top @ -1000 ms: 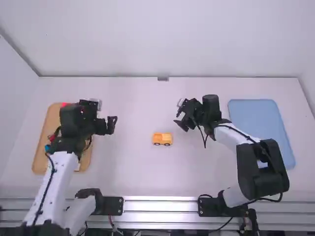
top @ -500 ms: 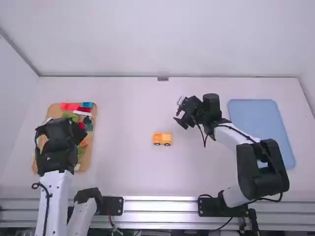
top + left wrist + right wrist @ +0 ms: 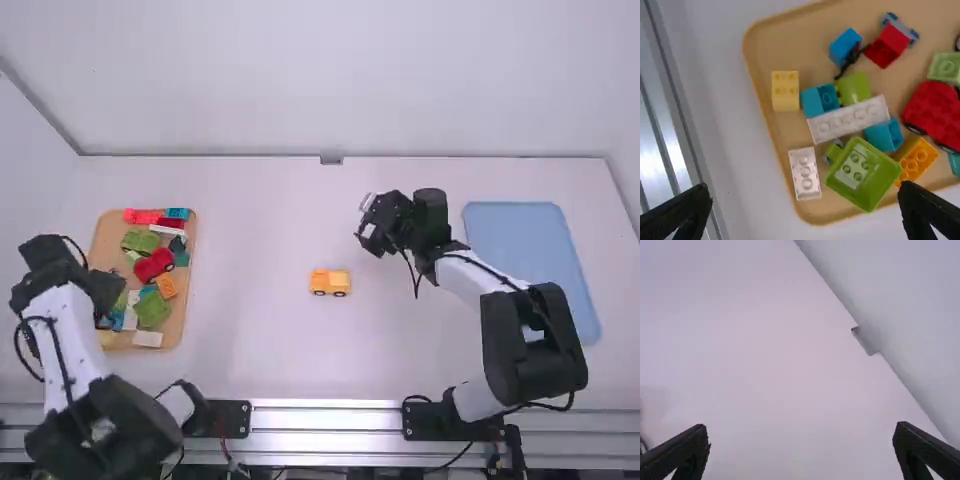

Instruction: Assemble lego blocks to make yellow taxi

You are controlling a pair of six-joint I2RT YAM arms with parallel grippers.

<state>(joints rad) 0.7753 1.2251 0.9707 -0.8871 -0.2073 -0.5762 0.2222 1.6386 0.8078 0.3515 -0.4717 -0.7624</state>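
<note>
Left tool [image 3: 110,296] is spread wide by the tray [image 3: 110,232], right tool [image 3: 366,236] wide too, yellow car [image 3: 329,283] just sitting mid-table.

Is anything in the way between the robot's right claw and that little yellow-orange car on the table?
Nothing visible is. The high view shows only bare table between the right gripper and the yellow-orange car.

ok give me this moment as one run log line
left gripper: open over parts tray | right gripper: open, empty | yellow car: mid-table
</note>
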